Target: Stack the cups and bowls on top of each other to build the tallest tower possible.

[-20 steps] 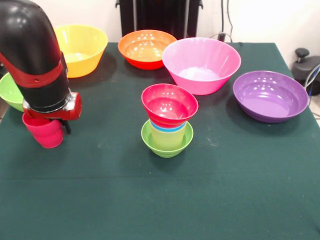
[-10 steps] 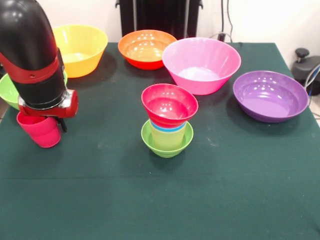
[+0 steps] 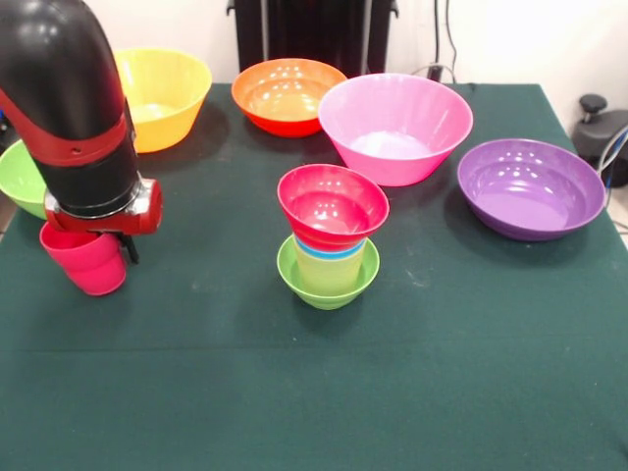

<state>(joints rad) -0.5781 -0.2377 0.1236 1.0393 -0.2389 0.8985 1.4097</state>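
Desk [image 3: 314, 392] carries the tower [image 3: 331, 240] at centre, red bowl [image 3: 333, 204] topmost. Red cup [image 3: 86, 259] sits at nine o'clock under the gripper [image 3: 93, 240]; jaws closed on its rim. Recommend a vertical lift, then centring over the tower.

a dark green table [image 3: 471, 373] carries yellow [image 3: 162, 93], orange [image 3: 287, 93], pink [image 3: 394, 126], purple [image 3: 530, 186] and green [image 3: 22, 177] bowls near its far edge, the tower [image 3: 331, 240] at centre.

A dark green cloth [image 3: 324, 392] is spread over the table. Beyond its far edge, a pale wall [image 3: 510, 39] is seen, with a dark cable [image 3: 450, 34] hung against it. At the far right, black equipment [image 3: 601, 123] is glimpsed.
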